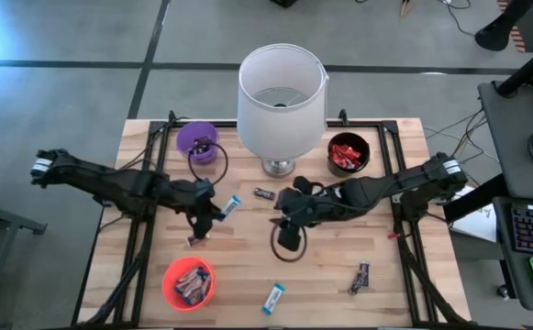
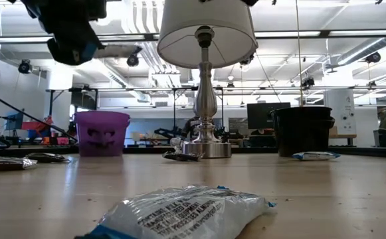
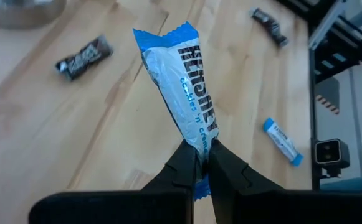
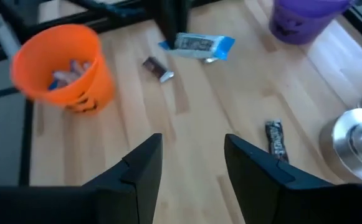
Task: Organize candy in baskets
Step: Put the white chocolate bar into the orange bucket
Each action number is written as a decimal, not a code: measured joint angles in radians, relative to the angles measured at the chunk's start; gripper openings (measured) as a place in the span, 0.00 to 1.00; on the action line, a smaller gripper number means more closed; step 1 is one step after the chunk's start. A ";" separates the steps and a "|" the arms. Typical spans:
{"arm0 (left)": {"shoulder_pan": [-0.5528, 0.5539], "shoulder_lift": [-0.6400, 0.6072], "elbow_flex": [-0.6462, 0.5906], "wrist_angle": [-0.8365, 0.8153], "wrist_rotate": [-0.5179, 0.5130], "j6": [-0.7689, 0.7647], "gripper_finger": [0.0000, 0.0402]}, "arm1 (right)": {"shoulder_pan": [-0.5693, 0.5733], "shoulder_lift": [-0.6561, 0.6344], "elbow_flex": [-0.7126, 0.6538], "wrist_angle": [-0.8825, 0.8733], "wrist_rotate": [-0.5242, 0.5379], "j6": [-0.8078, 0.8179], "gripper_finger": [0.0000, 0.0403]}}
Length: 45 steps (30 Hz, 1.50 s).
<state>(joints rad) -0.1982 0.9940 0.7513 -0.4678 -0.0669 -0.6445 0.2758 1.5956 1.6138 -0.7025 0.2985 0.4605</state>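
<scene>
My left gripper (image 1: 216, 214) hangs above the table's left middle, shut on a blue-and-white candy (image 3: 184, 87). My right gripper (image 4: 193, 149) hovers open over the table's middle (image 1: 289, 240) with nothing between its fingers. The orange basket (image 1: 188, 282) stands near the front left with candy in it. At the far left is the purple basket (image 1: 197, 139), and at the far right the black basket (image 1: 349, 151) holds red candy. Loose candy lies flat on the wood: a dark bar (image 1: 264, 193), a dark one (image 1: 195, 240), another dark one (image 1: 360, 277) and a blue-and-white bar (image 1: 273, 297). My left gripper pinches the blue-and-white candy between its two fingers at one end (image 3: 200, 146), just ahead of the crimped wrapper edge. The fingers lie along the bar, which sticks out past the fingertips. It is lifted clear of the table, slanting toward the far right.
A big white lampshade on a metal base (image 1: 282, 92) stands at the far middle between the purple and black baskets. Black frame rails (image 1: 399, 211) run along both sides of the table. Bare wood shows between the two grippers and along the front middle.
</scene>
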 joint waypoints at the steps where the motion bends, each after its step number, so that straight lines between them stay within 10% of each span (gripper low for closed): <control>1: -0.001 -0.008 0.000 0.006 -0.002 0.015 0.00 | -0.012 0.011 0.000 0.013 0.001 0.006 0.41; 17: -0.073 -0.069 0.002 -0.039 0.129 0.129 0.00 | -0.095 0.086 0.000 0.184 -0.011 0.088 0.41; 28: -0.345 -0.130 0.002 -0.135 0.367 -0.098 0.00 | -0.111 0.082 0.000 0.179 -0.010 0.078 0.41; 45: -0.546 -0.060 0.002 -0.080 0.395 -0.301 0.00 | -0.136 0.080 0.000 0.176 -0.011 0.052 0.41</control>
<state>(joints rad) -0.7437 0.9338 0.7528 -0.5483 0.3281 -0.9458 0.1402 1.6756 1.6138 -0.5262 0.2874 0.5122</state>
